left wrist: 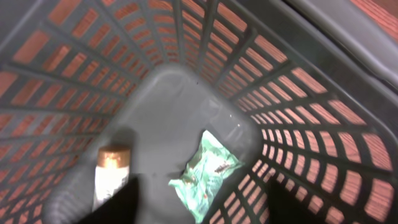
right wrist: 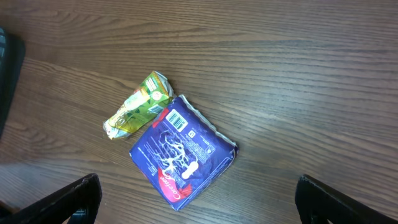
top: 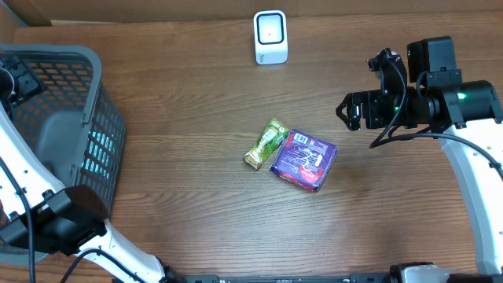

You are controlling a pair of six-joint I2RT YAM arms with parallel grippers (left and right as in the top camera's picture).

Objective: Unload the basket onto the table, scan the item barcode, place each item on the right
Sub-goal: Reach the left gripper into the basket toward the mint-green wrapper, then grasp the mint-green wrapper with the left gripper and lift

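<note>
Inside the grey basket (left wrist: pixel 292 74) a mint-green packet (left wrist: pixel 205 174) and a white bottle with a copper cap (left wrist: pixel 111 177) lie on the floor. My left gripper (left wrist: pixel 202 210) hangs open above them, its dark fingers (left wrist: pixel 121 205) apart and holding nothing. On the table, a purple packet (top: pixel 304 159) with a barcode facing up lies against a green packet (top: pixel 266 144). My right gripper (top: pixel 346 112) hovers open to their right and above. In the right wrist view the purple packet (right wrist: pixel 183 152) sits just ahead of the wide-open right gripper (right wrist: pixel 199 205). The white scanner (top: pixel 271 37) stands at the back.
The basket (top: pixel 94 86) takes up the table's left side, with my left arm (top: pixel 55 224) reaching over its near rim. The green packet (right wrist: pixel 137 106) touches the purple one's upper left edge. Bare wood surrounds both packets.
</note>
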